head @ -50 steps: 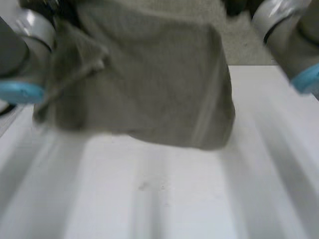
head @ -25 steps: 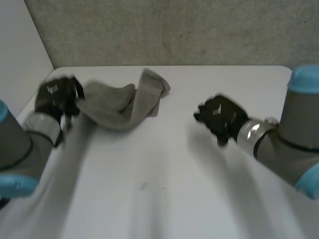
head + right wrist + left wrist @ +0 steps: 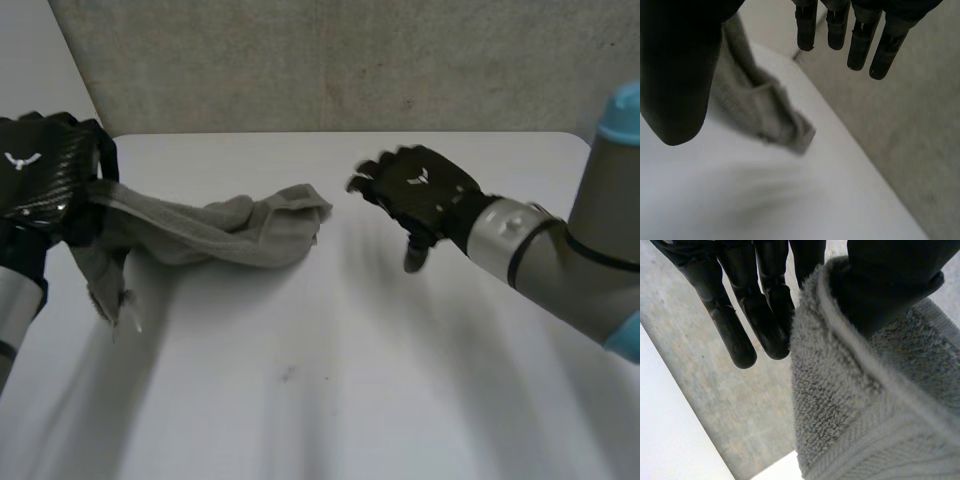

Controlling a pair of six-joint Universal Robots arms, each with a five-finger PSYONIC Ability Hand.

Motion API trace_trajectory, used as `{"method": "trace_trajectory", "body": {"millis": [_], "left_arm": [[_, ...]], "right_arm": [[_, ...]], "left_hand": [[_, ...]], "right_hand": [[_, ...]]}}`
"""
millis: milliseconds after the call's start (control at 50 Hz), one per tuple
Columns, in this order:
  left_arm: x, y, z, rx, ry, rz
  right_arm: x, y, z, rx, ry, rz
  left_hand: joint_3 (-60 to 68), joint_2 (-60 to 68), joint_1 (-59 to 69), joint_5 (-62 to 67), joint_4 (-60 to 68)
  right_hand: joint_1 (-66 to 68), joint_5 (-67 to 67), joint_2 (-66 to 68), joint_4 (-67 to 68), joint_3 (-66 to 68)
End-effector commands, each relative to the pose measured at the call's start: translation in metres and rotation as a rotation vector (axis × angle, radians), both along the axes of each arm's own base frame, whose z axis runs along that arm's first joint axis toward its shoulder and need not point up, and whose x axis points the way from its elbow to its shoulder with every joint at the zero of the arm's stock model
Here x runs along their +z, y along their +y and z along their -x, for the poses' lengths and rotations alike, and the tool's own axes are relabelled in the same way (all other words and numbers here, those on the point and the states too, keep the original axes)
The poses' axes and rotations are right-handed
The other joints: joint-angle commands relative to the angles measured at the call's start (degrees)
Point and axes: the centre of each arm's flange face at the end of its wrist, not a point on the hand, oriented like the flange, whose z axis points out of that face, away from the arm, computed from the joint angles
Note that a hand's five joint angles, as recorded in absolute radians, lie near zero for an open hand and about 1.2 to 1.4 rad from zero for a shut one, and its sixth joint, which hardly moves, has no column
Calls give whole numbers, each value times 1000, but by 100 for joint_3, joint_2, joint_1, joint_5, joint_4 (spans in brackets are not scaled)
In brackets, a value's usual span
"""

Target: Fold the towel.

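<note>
Towel [image 3: 240, 235] lowered, left hand [image 3: 40, 180] pinching its end

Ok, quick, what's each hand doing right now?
Left hand: closed on one end of the towel.
Right hand: open, holding nothing, apart from the towel.

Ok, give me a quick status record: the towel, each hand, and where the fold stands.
towel: grey, bunched into a long rumpled strip on the white table, not laid flat
left hand: holds one end of the towel, pinched between thumb and fingers; that end is raised, with a corner dangling below
right hand: open, holding nothing, beside the towel's free end and apart from it
fold: not yet made
</note>
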Motion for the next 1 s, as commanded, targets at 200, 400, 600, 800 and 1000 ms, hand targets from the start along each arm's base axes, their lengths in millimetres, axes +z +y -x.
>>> {"method": "trace_trajectory", "body": {"millis": [200,400,600,800,1000], "left_arm": [[6,39,-11,3,-7,-40],[12,46,-12,4,-3,-21],[5,47,-13,5,-4,-43],[-7,48,-14,6,-10,-79],[-15,46,-14,10,-16,-103]], "right_arm": [[-15,-25,-93,184,-27,-4],[-76,-28,-118,127,-1,-109],[-102,-43,-128,30,-27,-20],[-118,-49,-132,20,-43,-2],[-121,-35,-137,45,-26,-30]], "left_hand": [[1019,1021,1078,1080,1021],[1019,1021,1078,1080,1021],[1019,1021,1078,1080,1021],[1019,1021,1078,1080,1021],[1019,1021,1078,1080,1021]], "right_hand": [[154,154,77,-11,96],[188,187,111,22,129],[1769,1769,1692,1604,1711],[3737,3737,3660,3572,3679],[864,863,787,698,806]]}}
